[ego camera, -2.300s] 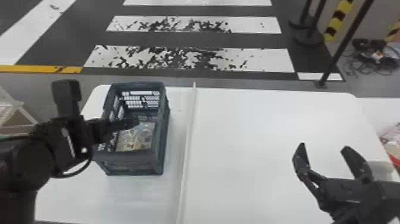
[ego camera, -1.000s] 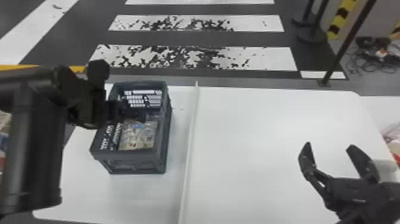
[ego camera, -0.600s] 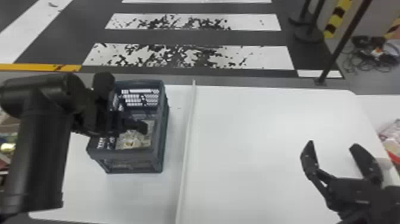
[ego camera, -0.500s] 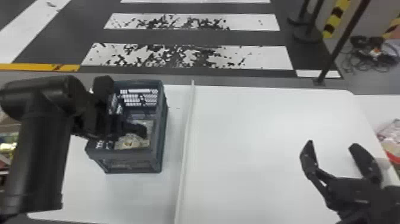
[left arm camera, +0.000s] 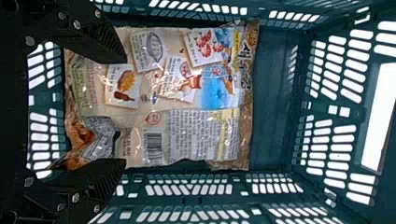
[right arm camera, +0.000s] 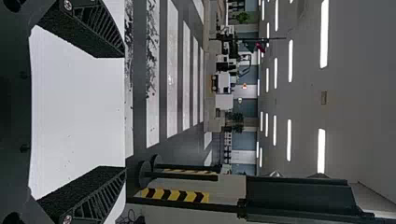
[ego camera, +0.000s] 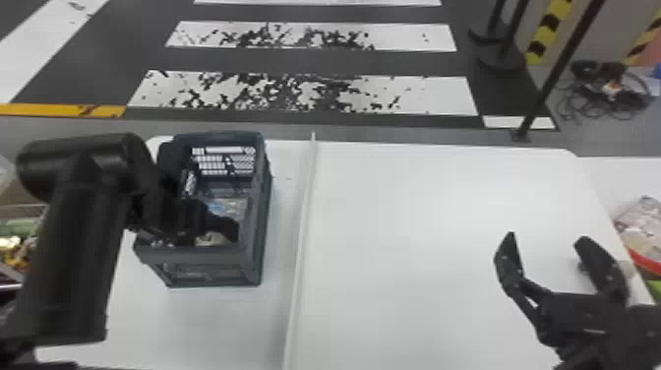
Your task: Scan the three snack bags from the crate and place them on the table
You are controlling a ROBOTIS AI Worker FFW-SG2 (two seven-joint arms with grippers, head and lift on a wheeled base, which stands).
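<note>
The left hand (ego camera: 227, 229) hangs in the crate (ego camera: 206, 259), fingers spread wide and gripping nothing, with a snack bag (left arm camera: 187, 93) lying printed side up just ahead of its fingertips and stretching on past them; whether they touch it, I cannot tell. The crate's slatted walls stand around that hand, while well apart from it, past the pale strip (ego camera: 300, 221) on the table (ego camera: 418, 221), the right hand (ego camera: 548, 238) is wide open and empty.
</note>
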